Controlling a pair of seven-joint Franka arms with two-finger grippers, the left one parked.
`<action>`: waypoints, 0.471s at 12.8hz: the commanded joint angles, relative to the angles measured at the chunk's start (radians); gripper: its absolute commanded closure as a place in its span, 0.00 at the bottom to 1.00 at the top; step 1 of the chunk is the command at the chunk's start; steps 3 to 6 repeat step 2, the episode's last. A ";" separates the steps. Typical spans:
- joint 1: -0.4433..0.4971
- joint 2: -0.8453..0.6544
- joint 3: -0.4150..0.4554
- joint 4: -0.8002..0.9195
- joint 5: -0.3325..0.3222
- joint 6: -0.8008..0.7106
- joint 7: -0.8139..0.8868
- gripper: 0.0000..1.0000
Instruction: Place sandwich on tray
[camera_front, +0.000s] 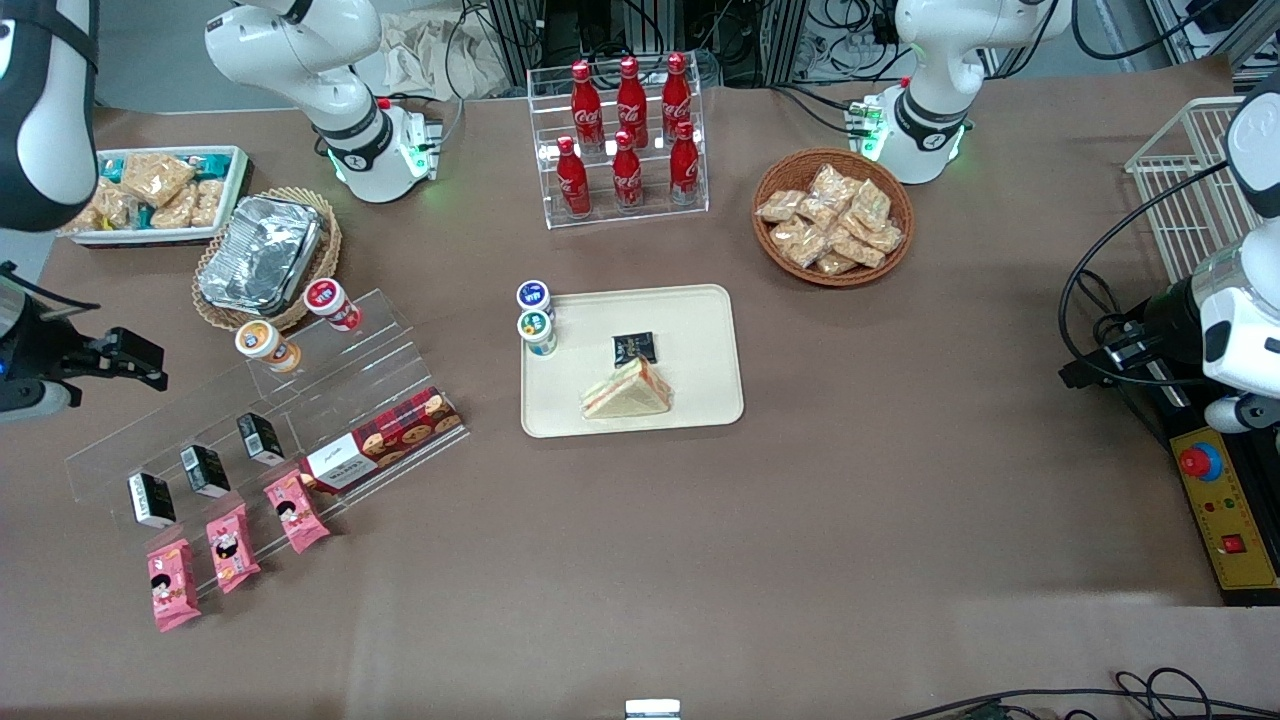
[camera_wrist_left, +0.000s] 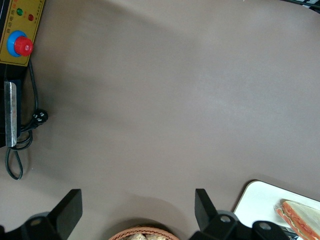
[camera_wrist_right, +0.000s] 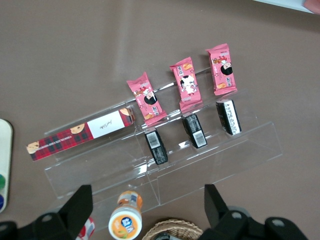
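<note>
The sandwich (camera_front: 627, 390), a wrapped triangular wedge with orange-red filling, lies flat on the cream tray (camera_front: 700, 330) at the table's middle, near the tray's edge closest to the front camera. Both also show in the left wrist view: sandwich (camera_wrist_left: 300, 217), tray (camera_wrist_left: 257, 197). My gripper (camera_front: 140, 360) is open and empty. It hangs toward the working arm's end of the table, well apart from the tray, above the clear acrylic shelf (camera_wrist_right: 210, 150). In the right wrist view the gripper (camera_wrist_right: 148, 199) holds nothing, and an edge of the tray (camera_wrist_right: 5, 145) shows.
Two small cups (camera_front: 536, 318) and a black packet (camera_front: 634, 347) share the tray. The shelf holds an orange bottle (camera_wrist_right: 125, 220), black packets (camera_wrist_right: 194, 131), pink snack packets (camera_wrist_right: 185, 86) and a cookie box (camera_wrist_right: 80, 134). A foil container (camera_front: 262, 250), cola rack (camera_front: 625, 140) and snack basket (camera_front: 832, 218) stand around.
</note>
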 joint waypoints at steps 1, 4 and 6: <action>0.000 -0.036 0.000 -0.021 0.024 -0.013 0.021 0.01; -0.003 -0.034 -0.002 -0.018 0.024 -0.008 0.021 0.01; -0.003 -0.034 -0.002 -0.018 0.024 -0.008 0.021 0.01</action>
